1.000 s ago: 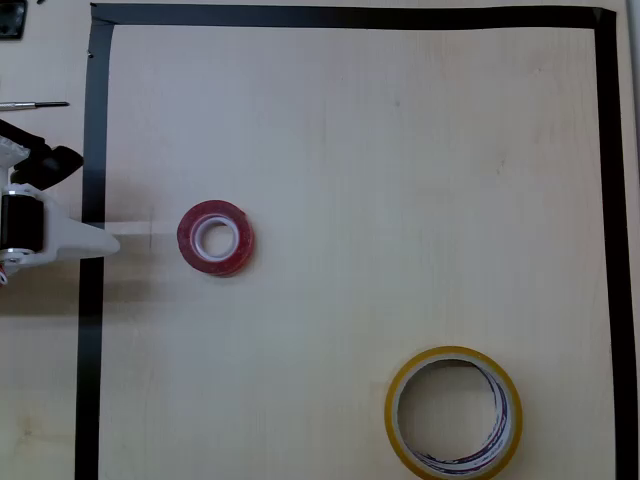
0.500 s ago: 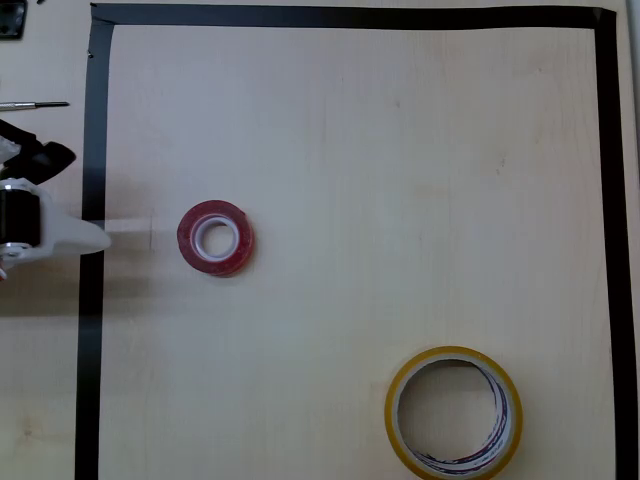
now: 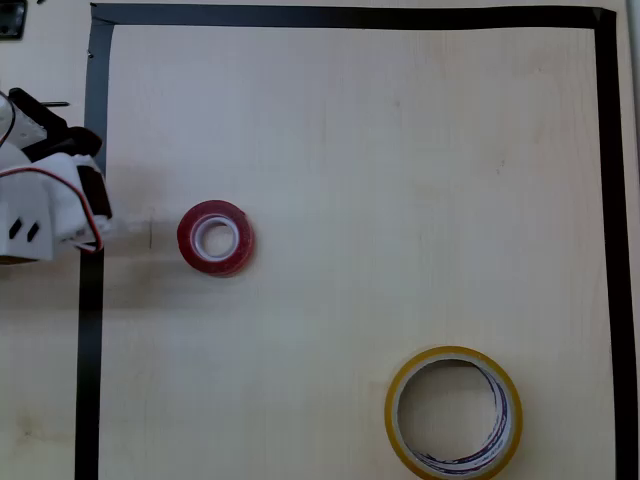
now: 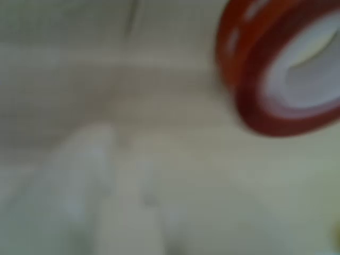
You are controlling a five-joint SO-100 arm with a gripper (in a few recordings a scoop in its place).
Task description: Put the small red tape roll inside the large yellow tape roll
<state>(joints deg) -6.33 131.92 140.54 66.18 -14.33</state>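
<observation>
The small red tape roll (image 3: 215, 237) lies flat on the pale wooden table, left of centre in the overhead view. In the wrist view it sits at the upper right, blurred (image 4: 281, 69). The large yellow tape roll (image 3: 454, 412) lies flat at the bottom right, far from the red one, and its hole is empty. My gripper (image 3: 98, 225) is at the left edge over the black tape line, a short way left of the red roll and not touching it. A blurred white finger (image 4: 106, 196) fills the wrist view's lower left. The jaws are shut on nothing.
A black tape border (image 3: 350, 16) frames the work area along the top, left (image 3: 88, 380) and right. A small dark object (image 3: 10, 20) lies outside the top-left corner. Bare table spreads between the two rolls.
The arm's white body with its red wire has turned into view at the left edge, where a black motor and a pointed white finger showed before. Neither roll has moved.
</observation>
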